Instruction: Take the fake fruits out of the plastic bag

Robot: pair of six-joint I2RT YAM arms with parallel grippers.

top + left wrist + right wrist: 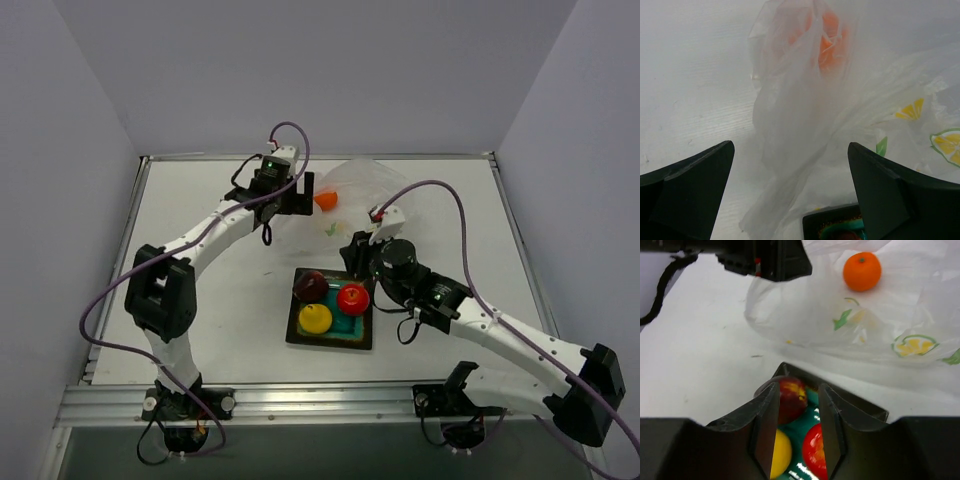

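Observation:
The plastic bag (365, 190) lies crumpled at the back of the table, with the orange fruit (326, 200) still inside it. My left gripper (303, 190) stands wide open just left of that fruit. In its wrist view the bag (790, 125) lies between the fingers (695, 190) and the orange fruit (830, 42) shows blurred through the film beyond. The dark red fruit (311, 286), bright red fruit (352, 298) and yellow fruit (315, 319) sit on the teal plate (345, 335). My right gripper (797, 390) hovers over the plate's far edge, jaws narrowly apart and empty.
The bag (880, 325) spreads just beyond the plate (860, 407), and the left gripper's black body (765, 257) hangs at its left edge. White walls enclose the table (200, 200) on three sides. A metal rail (300, 400) runs along the near edge.

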